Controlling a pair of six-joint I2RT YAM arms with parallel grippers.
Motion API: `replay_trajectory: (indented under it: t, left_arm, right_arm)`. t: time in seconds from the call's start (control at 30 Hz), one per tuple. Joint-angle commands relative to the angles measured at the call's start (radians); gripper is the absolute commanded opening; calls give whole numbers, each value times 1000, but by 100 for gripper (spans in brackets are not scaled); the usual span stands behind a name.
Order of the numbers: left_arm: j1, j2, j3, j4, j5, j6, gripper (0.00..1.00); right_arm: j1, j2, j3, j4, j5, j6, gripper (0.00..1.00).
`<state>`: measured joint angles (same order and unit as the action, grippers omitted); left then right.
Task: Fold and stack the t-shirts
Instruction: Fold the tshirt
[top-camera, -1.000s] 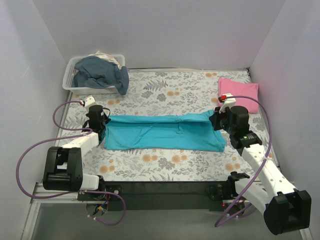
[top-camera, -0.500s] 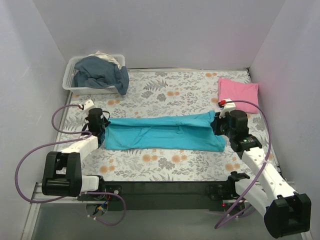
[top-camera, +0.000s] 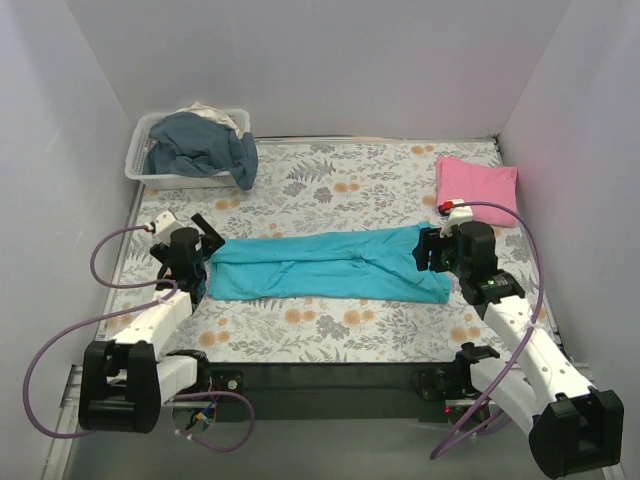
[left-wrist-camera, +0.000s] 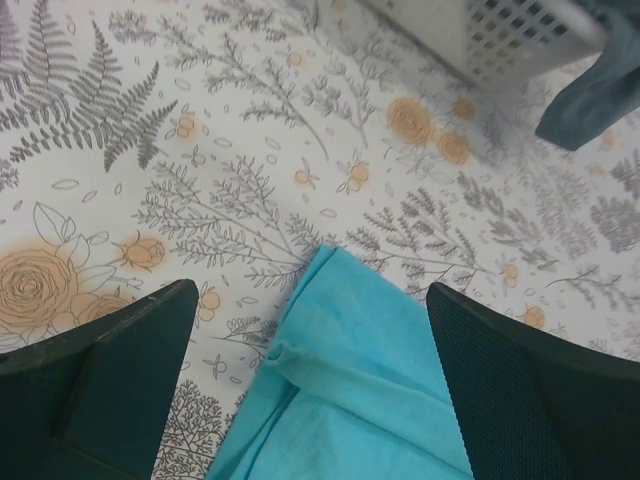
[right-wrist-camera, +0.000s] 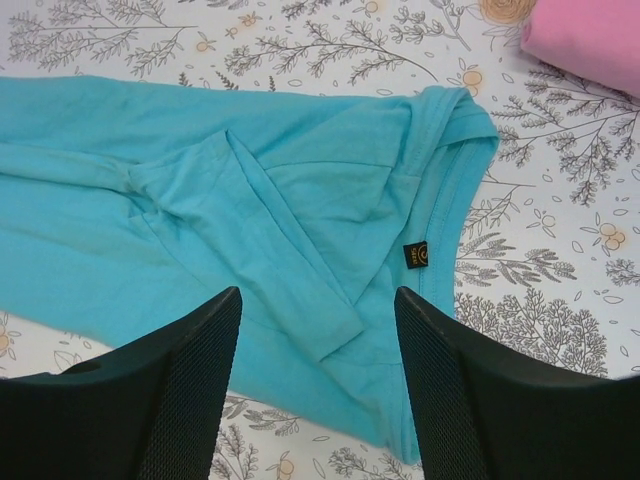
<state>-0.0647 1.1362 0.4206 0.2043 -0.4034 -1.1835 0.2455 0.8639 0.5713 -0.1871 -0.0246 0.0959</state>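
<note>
A table (top-camera: 330, 190) covered in a floral print is seen from above. Its middle is taken up by the turquoise t-shirt (top-camera: 320, 267), which is laid flat as a long, narrow band from 9 o'clock to 3 o'clock, folded lengthwise and loosely creased. At 10 o'clock, in the far corner, a white plastic basket (top-camera: 175, 180) is set; a dark blue garment (top-camera: 200, 145) is heaped in it and draped over its 3 o'clock rim. A paler cloth seems to lie beneath that garment, though too little of it is shown to be sure. At 2 o'clock the pink t-shirt (top-camera: 475, 182) is placed, folded to a rectangle and set apart from the turquoise one. The left gripper (left-wrist-camera: 310, 288) is held over the 9 o'clock end of the turquoise t-shirt. Its jaws are spread wide and nothing is gripped, a folded corner of the shirt being seen on the table below the gap. The right gripper (right-wrist-camera: 318, 295) is held above the 3 o'clock end, beside the collar (right-wrist-camera: 460, 130). Its jaws are likewise parted and empty, with the cloth lying loose beneath. A small dark label (right-wrist-camera: 415, 255) is seen just inside the neckline.
</note>
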Motion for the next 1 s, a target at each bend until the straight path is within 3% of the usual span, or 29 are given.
replay_trajectory:
  t: [0.0,0.27,0.43,0.67,0.97]
  left_arm:
    - [2,-82,-6,39,-46,-2,91]
    - [-41,62,59,112,35,38,96]
    - [-93,143,95,141,28,56,98]
    - [-99,174,99,149,32,50,98]
    - [-99,189,104,142,46,42,98]
  right_arm:
    - [6,0,45,6,46,1,58]
    - [20,216,123,161,-95,10,54]
    - [96,415,209,228,-98,-10,51]
    - [152,634,289,310,-143,-10,50]
    - [183,791,357,325,-133,-19,49]
